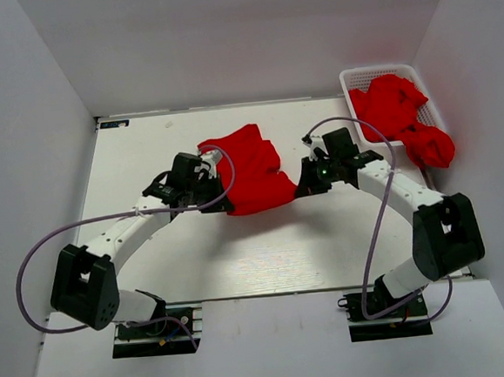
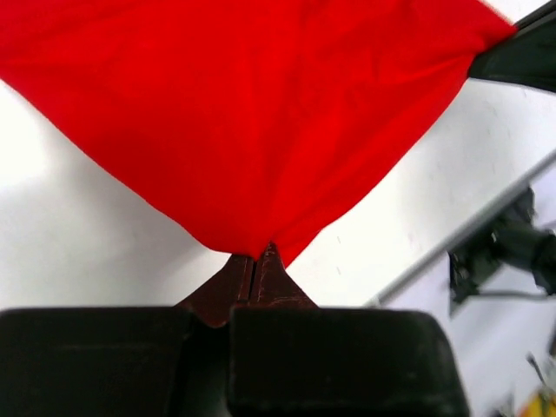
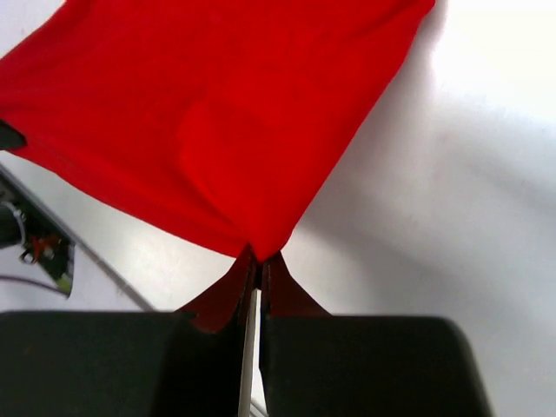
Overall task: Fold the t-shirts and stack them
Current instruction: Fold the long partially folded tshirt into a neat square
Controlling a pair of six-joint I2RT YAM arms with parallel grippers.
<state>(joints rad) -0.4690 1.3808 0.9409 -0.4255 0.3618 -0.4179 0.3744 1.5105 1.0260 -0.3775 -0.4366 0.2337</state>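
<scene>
The step in hand looks like the spreading of one shirt (image 1: 250, 169) ahead of its first fold; the left gripper (image 2: 261, 265) is clenched on one corner, its fingertips pressed together with red cloth pinched between them, and the right gripper (image 3: 254, 261) is clamped the same way on the corner at the shirt's right side; the shirt lies between the two arms, about the middle of the desk (image 1: 266, 257) and a little toward the far side, its near edge drawn in a line from one gripper to the other while its far part sits bunched and wrinkled; both wrist views show the cloth fanning out taut from each pinch, though whether the near edge hangs clear of the desk or rests on it I cannot tell; I see no folded shirt set down, so the task appears to be at an early stage; the next move, as I judge it, calls for the two arms to draw apart evenly and pull the cloth toward the near side until the bunched part flattens, then lay it down smooth before folding; uneven pulling would likely leave a skewed fold, and thin cloth held only by a corner may slip; the desk is white, smooth and matt; plain white walls (image 1: 249, 40) close the space on the left, far and right sides; a white mesh basket (image 1: 353, 80) at the far right corner holds the other shirts (image 1: 392, 106) in a loose heap, one spilling over its near right rim.
</scene>
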